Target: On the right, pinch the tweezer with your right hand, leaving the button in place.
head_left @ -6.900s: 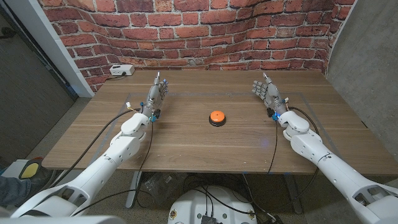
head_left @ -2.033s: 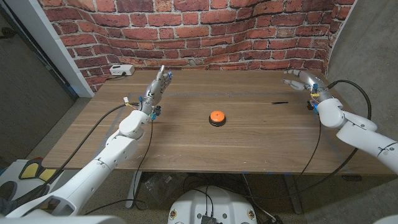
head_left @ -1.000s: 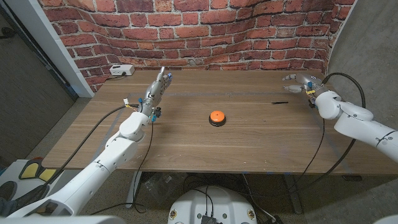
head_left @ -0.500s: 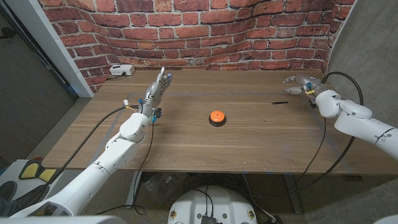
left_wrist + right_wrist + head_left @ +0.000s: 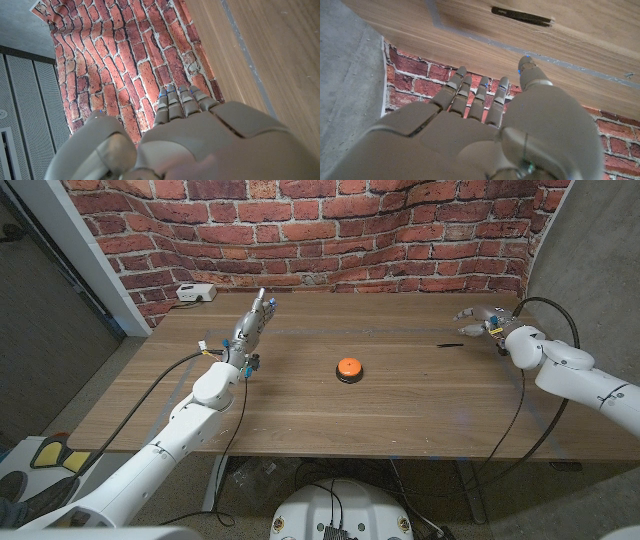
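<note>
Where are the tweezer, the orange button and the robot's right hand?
tweezer (image 5: 450,343), head view, middle of its dark length.
button (image 5: 348,366), head view, orange top.
right hand (image 5: 484,320), head view, back of the hand.

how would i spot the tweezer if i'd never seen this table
Start at the wooden table in front of the brick wall and go to its right side, near the robot's right hand. The tweezer lies flat just inside that hand: a thin dark sliver, unlike the round orange button at the table's middle.

Tabletop layout
The button (image 5: 348,367) is sitting mid-table (image 5: 300,410); the tweezer (image 5: 452,343) is lying to its right, near the right hand (image 5: 481,318).
</note>
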